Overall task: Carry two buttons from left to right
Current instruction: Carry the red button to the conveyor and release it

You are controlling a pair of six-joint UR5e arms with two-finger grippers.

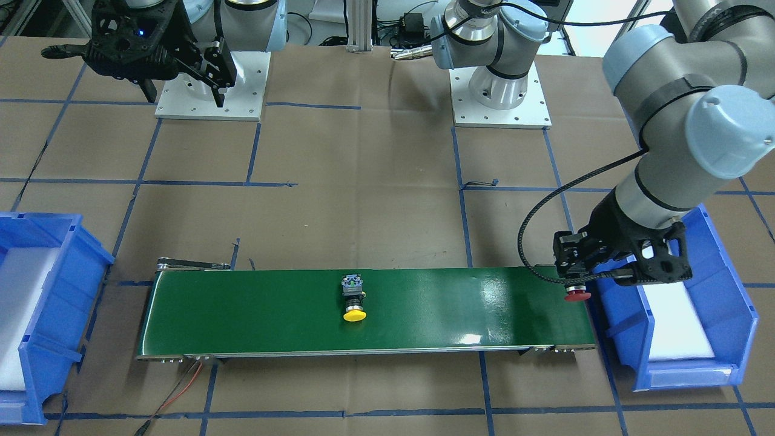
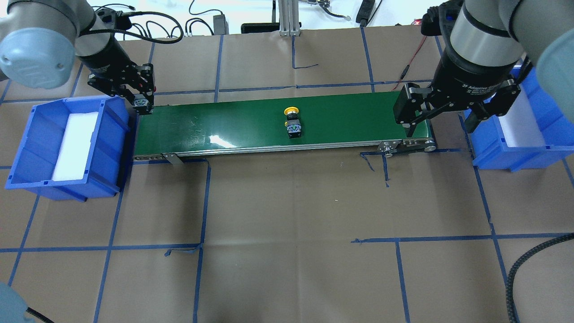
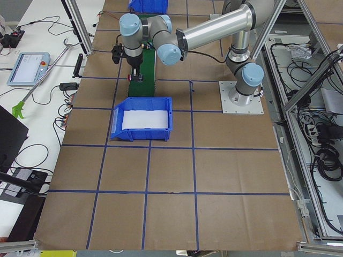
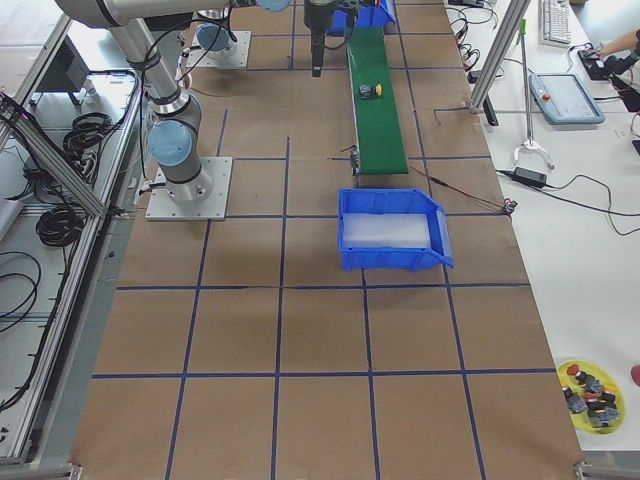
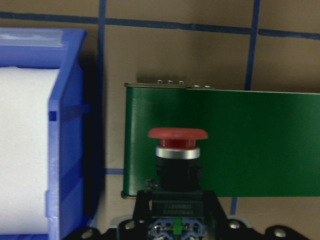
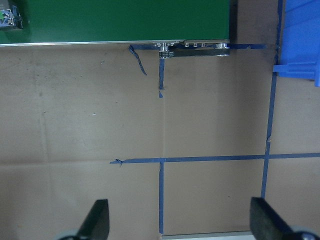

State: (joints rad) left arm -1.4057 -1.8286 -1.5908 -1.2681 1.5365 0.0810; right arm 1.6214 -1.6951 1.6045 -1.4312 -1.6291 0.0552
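Progress: early, neither button delivered | yellow button lies mid-way along belt, overhead view | left tool clenched on red button at belt's 9 o'clock end | right tool spread wide, empty, by 3 o'clock end | remaining, likely: both into 3 o'clock bin

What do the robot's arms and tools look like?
The left arm and right arm are silver-grey tubes with pale blue round joint caps and black bands. The left tool and right tool are black, with two fingers. A black ribbed cable loops by the left wrist; white lettering marks the right wrist collar.
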